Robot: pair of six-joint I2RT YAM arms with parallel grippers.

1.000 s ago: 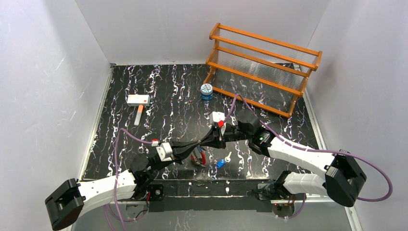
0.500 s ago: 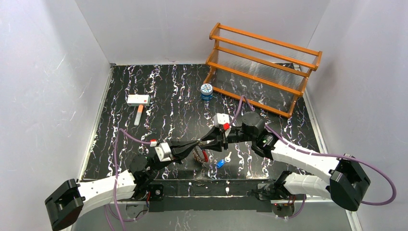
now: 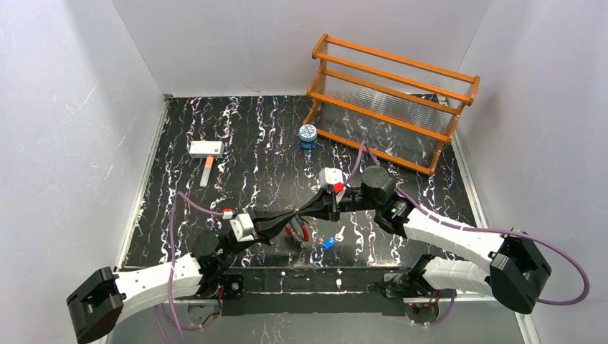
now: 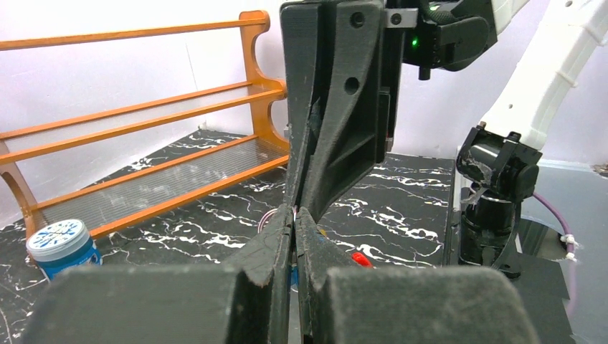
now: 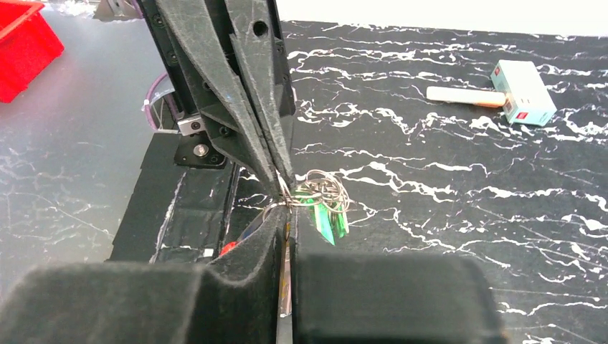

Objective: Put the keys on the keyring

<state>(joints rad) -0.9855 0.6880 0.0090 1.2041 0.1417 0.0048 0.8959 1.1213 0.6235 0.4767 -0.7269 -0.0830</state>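
The left end effector point(image 3: 292, 217) and right end effector point(image 3: 304, 213) both pinch the keyring point(image 5: 319, 190) with keys point(image 5: 328, 219); the blue tin point(image 3: 307, 135) stands closed.

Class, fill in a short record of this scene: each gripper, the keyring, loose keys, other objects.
left gripper: shut, pinching the keyring
right gripper: shut, tip to tip with the left
keyring: green key hanging from it
loose keys: blue key and silver key lying on the table
other objects: tin, rack
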